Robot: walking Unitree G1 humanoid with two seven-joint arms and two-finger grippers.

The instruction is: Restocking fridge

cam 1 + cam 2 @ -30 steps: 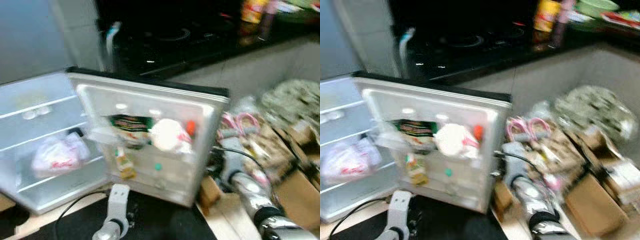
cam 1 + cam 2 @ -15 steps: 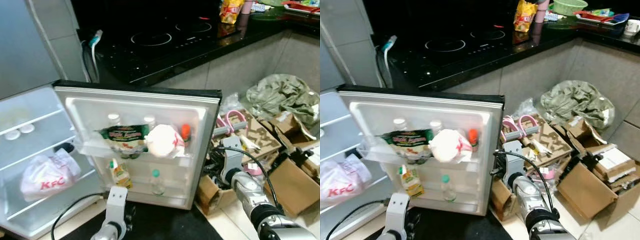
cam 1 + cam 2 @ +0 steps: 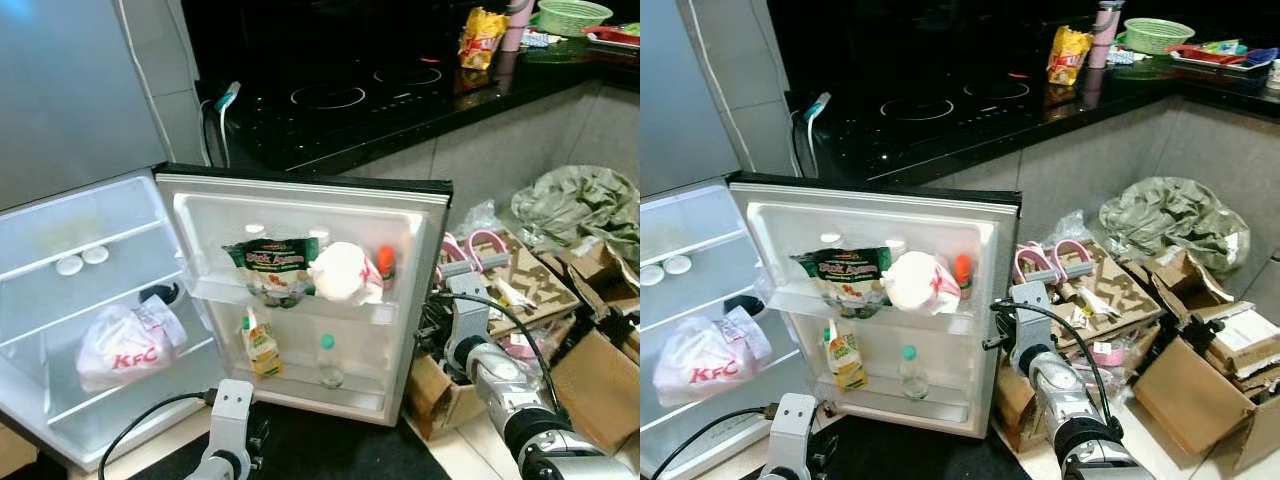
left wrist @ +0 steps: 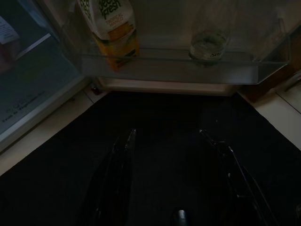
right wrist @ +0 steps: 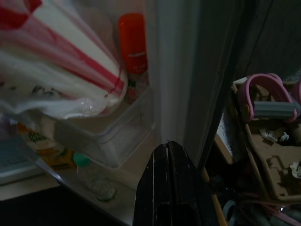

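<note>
Black mat (image 3: 330, 450) lies nearest on the floor, running up to the foot of the open fridge door (image 3: 420, 300); this strip is the only open floor in front of the door. Left gripper (image 4: 171, 141) hangs low over the mat, fingers (image 4: 120, 155) spread wide with nothing between them, aimed at the door's bottom rack. Right gripper (image 5: 168, 155) is raised beside the door's free edge, fingers pressed together and holding nothing, tip just short of the edge; the silver right arm (image 3: 510, 395) reaches forward from lower right. Just right of that arm, open cardboard boxes (image 3: 1185, 390) and a tray with pink-handled items (image 3: 1055, 262) crowd the floor, leaving little room on that side. Bottom door rack holds a juice carton (image 3: 260, 345) and a green-capped bottle (image 3: 327, 362), both upright. Upper door rack carries a green packet (image 3: 270, 265), a white wrapped bag (image 3: 340, 272) and a red-capped bottle (image 3: 386, 265) near the door edge. Left of the door, the fridge interior (image 3: 60, 310) stands open, with a white KFC bag (image 3: 125, 345) on its lower shelf and two small white discs (image 3: 80, 262) on the shelf above. Behind the fridge, a black tabletop (image 3: 1090, 95) with a hob (image 3: 950, 100); a yellow snack bag (image 3: 1068, 52) and a green basket (image 3: 1158, 33) sit farthest back.
</note>
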